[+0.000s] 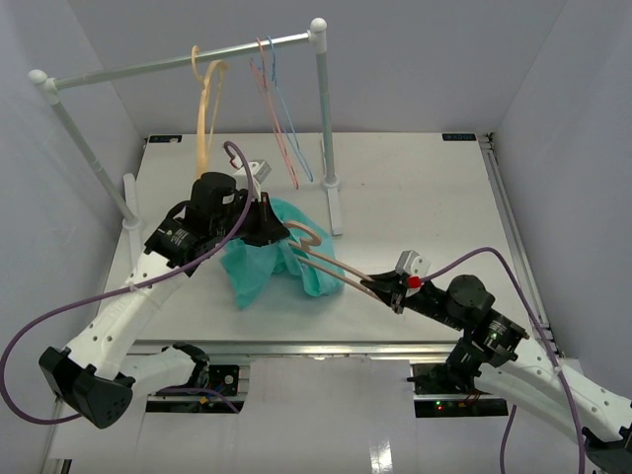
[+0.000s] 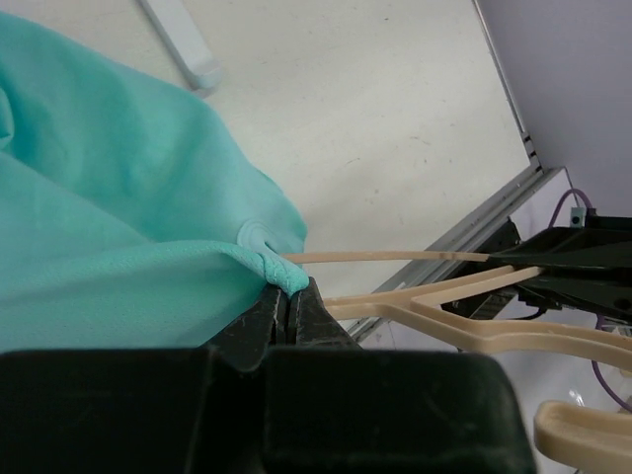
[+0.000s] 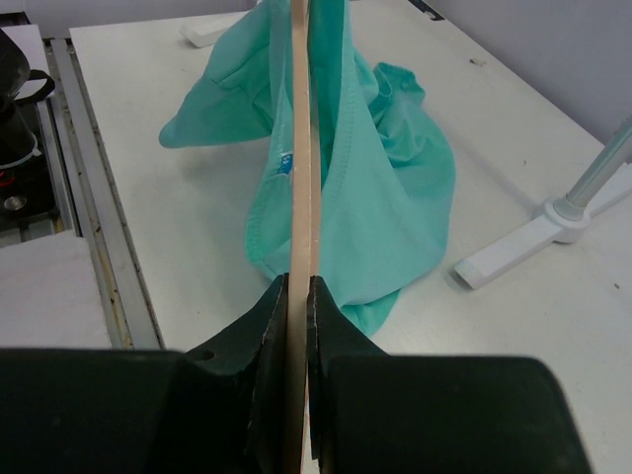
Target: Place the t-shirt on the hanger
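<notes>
Teal-green soft cloth t-shirt [image 1: 252,267] hangs bunched left of centre in the top view, lower folds on the white surface [image 1: 425,197], the left jaws shut on its rolled edge. The right jaws grip a thin arm of the slim pinkish-tan hanger [image 1: 336,265], whose far end reaches the cloth. Threading seems in hand; next, that arm probably needs sliding deeper inside the opening.

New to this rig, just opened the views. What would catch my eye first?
The teal t-shirt sits bunched mid-table, an edge pinched in the shut left gripper. From the right, the right gripper clamps the pale hanger, which reaches to the shirt. Behind, spare hangers hang on a rail.
</notes>
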Motion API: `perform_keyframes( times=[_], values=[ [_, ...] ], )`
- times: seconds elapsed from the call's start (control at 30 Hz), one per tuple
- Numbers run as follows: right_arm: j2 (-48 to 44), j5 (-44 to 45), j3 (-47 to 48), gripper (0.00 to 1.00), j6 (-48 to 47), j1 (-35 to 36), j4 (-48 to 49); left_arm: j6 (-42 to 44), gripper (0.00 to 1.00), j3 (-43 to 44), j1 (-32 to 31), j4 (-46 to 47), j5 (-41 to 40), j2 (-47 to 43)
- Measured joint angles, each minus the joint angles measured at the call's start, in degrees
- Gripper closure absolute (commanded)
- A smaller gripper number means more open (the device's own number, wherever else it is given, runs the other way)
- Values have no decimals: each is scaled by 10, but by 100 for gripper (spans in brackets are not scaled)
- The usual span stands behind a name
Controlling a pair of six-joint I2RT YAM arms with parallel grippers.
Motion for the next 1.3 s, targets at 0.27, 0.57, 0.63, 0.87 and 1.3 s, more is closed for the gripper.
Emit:
perform_keyframes(
  times=[0.27,0.57,0.63,0.87,1.3],
  values=[
    [17,-8,-58,92,6,0,115,6,100,-4,0,25,85,4],
    [7,-12,-148,92,31,1,252,16,22,-29,3,52,138,21],
    [0,-12,-184,92,43,1,294,23,18,-24,3,45,130,35],
    [-7,-2,-221,92,68,1,378,33,15,13,3,7,105,88],
    [-19,20,-225,92,97,1,455,59,20,176,1,-59,-2,117]
  ],
)
